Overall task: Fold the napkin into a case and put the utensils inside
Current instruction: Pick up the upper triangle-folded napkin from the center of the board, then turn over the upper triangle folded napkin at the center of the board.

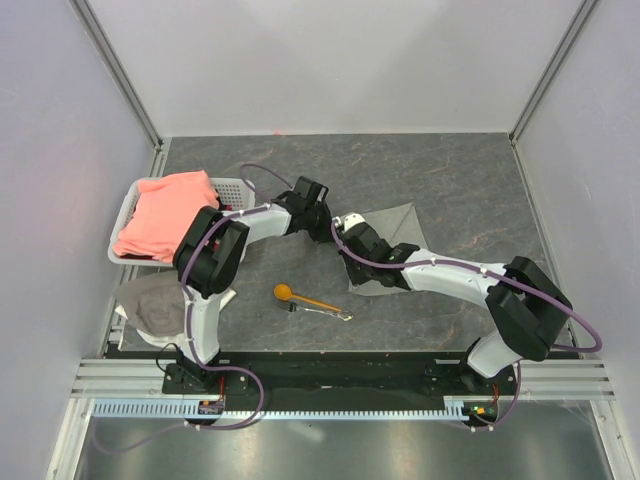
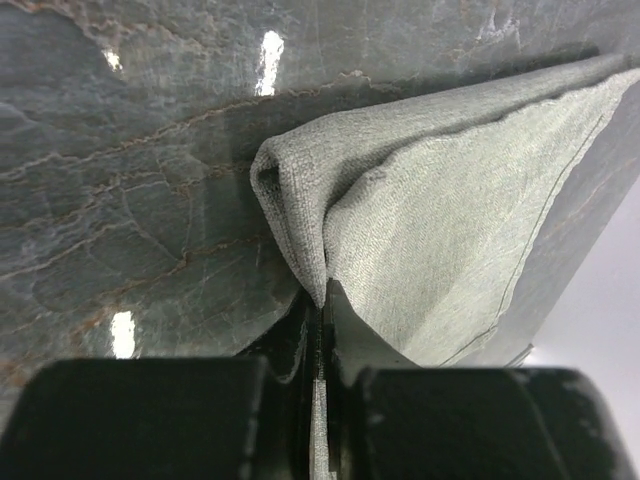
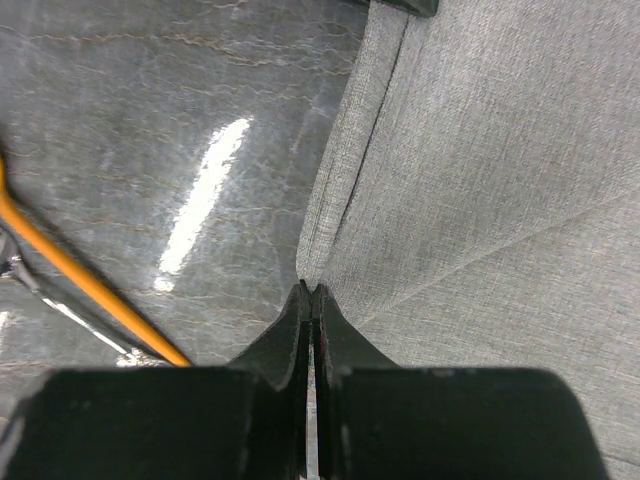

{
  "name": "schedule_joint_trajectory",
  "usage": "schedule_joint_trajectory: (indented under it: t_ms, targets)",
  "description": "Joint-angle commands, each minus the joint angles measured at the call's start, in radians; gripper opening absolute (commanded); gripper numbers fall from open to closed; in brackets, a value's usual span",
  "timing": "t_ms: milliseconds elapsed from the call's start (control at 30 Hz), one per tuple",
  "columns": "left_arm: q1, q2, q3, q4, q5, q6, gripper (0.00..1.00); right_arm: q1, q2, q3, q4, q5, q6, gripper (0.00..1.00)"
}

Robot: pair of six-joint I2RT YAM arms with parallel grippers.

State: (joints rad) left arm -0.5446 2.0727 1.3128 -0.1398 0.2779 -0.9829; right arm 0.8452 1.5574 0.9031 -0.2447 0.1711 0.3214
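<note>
Light grey napkin [image 1: 395,228] lies on desk [image 1: 470,180], centre-right, its left side gathered into rounded fold. Left tool [image 2: 320,310] pinched narrow on that folded corner, cloth running between fingers. Right tool [image 3: 310,295] closed tight at napkin's near left edge, apparently nipping hem; view too close for certainty. Orange spoon [image 1: 300,297] and fork [image 1: 325,312] lie together on desk, near napkin but apart from it. Cloth judged thin, soft, light and limp: likely sags, slips, creases easily. Best hold: corners or hem, both layers pinched together.

Dark stone table [image 1: 480,180], grey napkin [image 1: 395,225], orange spoon [image 1: 300,296], fork [image 1: 330,314], white basket [image 1: 232,190], pale rag [image 1: 150,300]
</note>
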Motion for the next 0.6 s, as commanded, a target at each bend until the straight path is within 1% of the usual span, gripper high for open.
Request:
schedule_joint_trajectory:
  t_ms: [0,133,167,233,267,333,367,400,467,500,533,567]
  targets:
    - [0.044,-0.124,0.011,-0.006,-0.056,0.087,0.02,0.002,0.0,0.066,0.004,-0.093,0.054,0.0]
    - [0.115,-0.215,-0.004,-0.035,-0.031,0.101,0.02,0.012,0.035,0.152,0.001,-0.169,0.107,0.0]
    - [0.127,-0.261,-0.004,-0.05,-0.029,0.11,0.02,0.029,0.047,0.178,-0.002,-0.197,0.11,0.0]
    - [0.164,-0.31,0.006,-0.079,-0.034,0.127,0.02,0.051,0.088,0.272,-0.024,-0.214,0.113,0.0]
    - [0.176,-0.334,0.011,-0.116,-0.04,0.147,0.02,0.072,0.12,0.343,-0.031,-0.226,0.119,0.0]
    - [0.218,-0.414,0.028,-0.148,-0.062,0.162,0.02,0.092,0.154,0.42,-0.036,-0.289,0.13,0.0]
    - [0.233,-0.442,0.031,-0.176,-0.068,0.176,0.02,0.113,0.191,0.501,-0.036,-0.314,0.136,0.0]
    - [0.248,-0.498,0.037,-0.185,-0.077,0.184,0.02,0.124,0.21,0.541,-0.034,-0.333,0.151,0.0]
    - [0.282,-0.551,0.066,-0.207,-0.118,0.219,0.02,0.146,0.254,0.636,-0.015,-0.43,0.172,0.0]
    - [0.284,-0.586,0.1,-0.225,-0.141,0.239,0.02,0.147,0.265,0.655,0.034,-0.467,0.215,0.0]
    - [0.282,-0.6,0.118,-0.23,-0.161,0.253,0.02,0.147,0.27,0.669,0.062,-0.535,0.235,0.0]
    - [0.284,-0.606,0.132,-0.231,-0.175,0.269,0.02,0.146,0.277,0.68,0.086,-0.551,0.252,0.0]
